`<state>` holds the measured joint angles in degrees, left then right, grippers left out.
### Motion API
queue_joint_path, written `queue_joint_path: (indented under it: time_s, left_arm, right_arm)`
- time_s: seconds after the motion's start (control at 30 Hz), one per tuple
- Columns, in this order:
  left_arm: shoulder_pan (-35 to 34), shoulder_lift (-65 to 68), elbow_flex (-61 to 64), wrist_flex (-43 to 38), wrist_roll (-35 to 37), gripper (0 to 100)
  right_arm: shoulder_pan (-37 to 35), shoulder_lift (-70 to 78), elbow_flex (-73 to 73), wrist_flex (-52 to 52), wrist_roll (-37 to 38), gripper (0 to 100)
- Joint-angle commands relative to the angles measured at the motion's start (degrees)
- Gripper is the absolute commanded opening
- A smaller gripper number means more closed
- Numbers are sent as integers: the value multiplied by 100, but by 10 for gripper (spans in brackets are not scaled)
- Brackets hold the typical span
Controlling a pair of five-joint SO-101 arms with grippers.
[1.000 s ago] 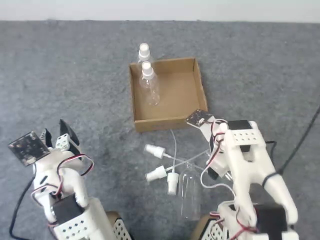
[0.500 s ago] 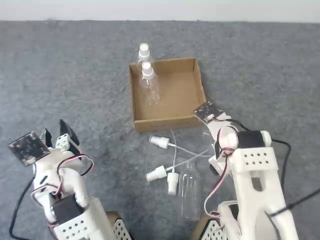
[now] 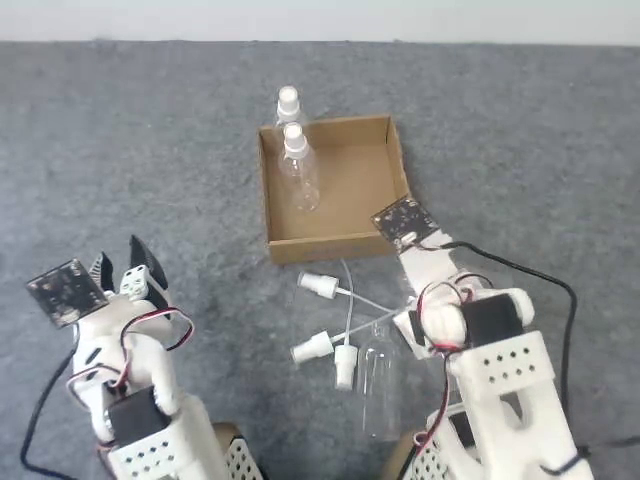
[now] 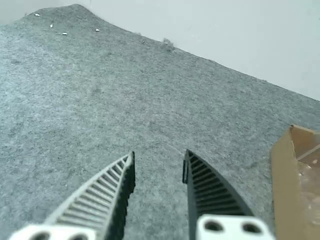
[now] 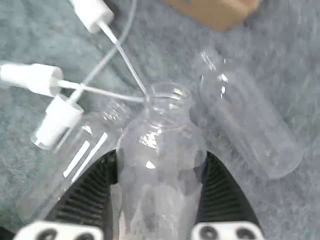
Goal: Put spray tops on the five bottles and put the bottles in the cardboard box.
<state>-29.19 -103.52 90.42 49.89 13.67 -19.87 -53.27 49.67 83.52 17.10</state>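
One uncapped bottle sits clamped in your right gripper; your left gripper hangs parted, empty. Capping is in hand: next, a loose spray top needs seating in its neck. Farther off, two capped bottles stand at the cardboard box.

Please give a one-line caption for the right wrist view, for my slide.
Right gripper holding an uncapped bottle, with two more bottles and three loose spray tops on the carpet.

Bright, even, diffuse light from above; shadows on the grey worktop are soft & faint. Slight shade along inner walls of the cardboard box, w/ small white glints on the clear bottle.
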Motion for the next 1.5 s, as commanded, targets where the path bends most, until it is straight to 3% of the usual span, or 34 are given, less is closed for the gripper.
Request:
queue_joint_path:
  time_s: [0.0, 0.47, 0.8, 1.27, 1.47]
  left_arm:
    - [18, -88, -66, -158, -9, 152]
    - [123, -88, -66, -158, 9, 152]
    - [448, -88, -66, -149, 703, 151]
    - [448, -88, -171, -149, 730, 148]
    - [448, -88, -171, -149, 730, 148]
  right_arm:
    - [-277, -435, -79, -409, -62, 6]
    - [-286, -1446, -44, -1191, -273, 6]
    - [-708, -1534, -44, -1736, -501, 6]
    - [-664, -1974, -26, -1578, -879, 6]
    - [-295, -2651, 782, -2211, -791, 6]
